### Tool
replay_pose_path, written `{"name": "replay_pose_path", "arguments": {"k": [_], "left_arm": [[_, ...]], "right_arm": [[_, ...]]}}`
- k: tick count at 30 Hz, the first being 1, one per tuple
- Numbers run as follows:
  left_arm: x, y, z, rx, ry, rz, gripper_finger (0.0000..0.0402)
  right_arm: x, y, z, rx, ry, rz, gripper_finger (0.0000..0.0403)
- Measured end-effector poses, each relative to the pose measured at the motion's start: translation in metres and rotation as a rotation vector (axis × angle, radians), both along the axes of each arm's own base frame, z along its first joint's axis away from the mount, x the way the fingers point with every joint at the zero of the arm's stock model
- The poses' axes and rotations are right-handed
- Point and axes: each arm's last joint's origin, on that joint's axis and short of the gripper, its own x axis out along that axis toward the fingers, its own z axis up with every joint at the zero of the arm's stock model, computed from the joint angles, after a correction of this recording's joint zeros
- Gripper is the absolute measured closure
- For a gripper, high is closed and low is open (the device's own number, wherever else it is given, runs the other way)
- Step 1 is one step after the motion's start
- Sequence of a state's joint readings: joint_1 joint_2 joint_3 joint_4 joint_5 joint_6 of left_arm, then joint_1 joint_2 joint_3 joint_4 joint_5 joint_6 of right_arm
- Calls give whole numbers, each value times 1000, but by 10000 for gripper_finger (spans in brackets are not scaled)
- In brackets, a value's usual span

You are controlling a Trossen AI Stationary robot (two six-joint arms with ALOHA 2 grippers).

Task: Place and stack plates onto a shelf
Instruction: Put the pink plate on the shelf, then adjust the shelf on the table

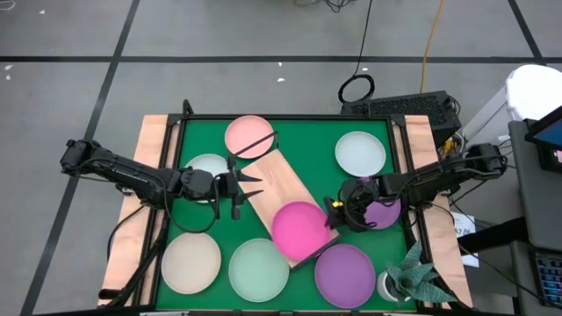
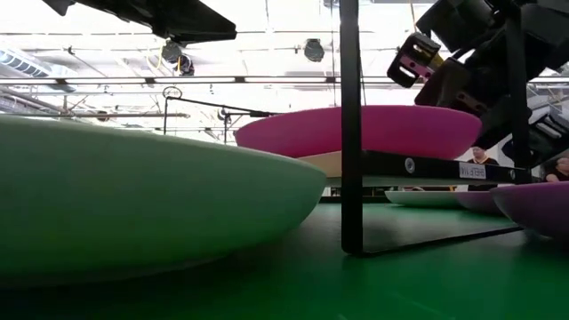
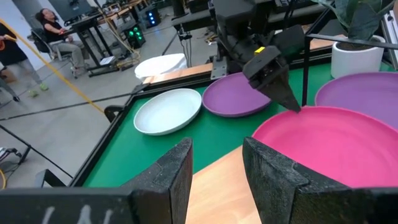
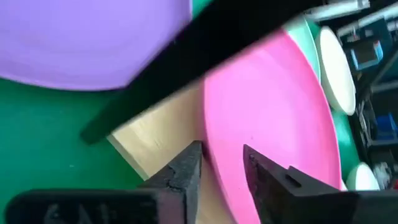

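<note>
The magenta plate [image 1: 299, 228] sits on the shelf [image 1: 279, 186], down at the end nearest the right arm, and it's the only plate on the board; the rest of the wood is bare. The right gripper [image 1: 344, 213] is right at the plate's rim, its fingers [image 4: 186, 168] a little apart astride the edge rather than pinching it, so this looks like the release. To do it well, I'd say the fingers should spread clear of the rim and draw straight back and up so the plate isn't dragged off the board's end, where it already overhangs slightly. The left gripper [image 1: 239, 186] waits at the shelf's other end, fingers [image 3: 173, 177] apart and holding nothing. Around the shelf, on the green surface [image 1: 316, 145], the other plates lie singly: a salmon plate [image 1: 249, 135] touching the shelf's far end, a pale blue plate [image 1: 207, 166] under the left arm, a pale mint plate [image 1: 360, 153], a small purple plate [image 1: 384, 212] under the right arm, a big purple plate [image 1: 344, 274], a mint plate [image 1: 258, 268] and a beige plate [image 1: 190, 262]. Nothing is stacked yet.
</note>
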State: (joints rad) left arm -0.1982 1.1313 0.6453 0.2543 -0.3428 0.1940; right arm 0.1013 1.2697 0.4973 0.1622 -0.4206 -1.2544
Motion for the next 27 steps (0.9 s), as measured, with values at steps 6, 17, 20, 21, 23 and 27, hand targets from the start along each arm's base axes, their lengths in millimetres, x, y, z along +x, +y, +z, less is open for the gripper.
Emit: {"name": "replay_pose_path", "arguments": {"k": [6,17,20,21,23,27], "left_arm": [[0,0,0,-19,0,5,254],[-3,1,-10,-68,93,26,254],[-4,0,-14,-83,128,33,254],[-5,0,-15,-89,145,35,254],[-7,-2,-19,-103,183,36,254],[-14,-8,-29,-158,289,27,254]], "right_arm": [[0,-1,0,-46,-19,-6,281],[1,-7,-1,-186,-7,-246,285],[0,-10,0,-231,-2,-331,286],[-1,-11,1,-246,4,-367,286],[-3,-14,4,-262,4,-450,286],[-7,-19,8,-269,4,-656,286]]}}
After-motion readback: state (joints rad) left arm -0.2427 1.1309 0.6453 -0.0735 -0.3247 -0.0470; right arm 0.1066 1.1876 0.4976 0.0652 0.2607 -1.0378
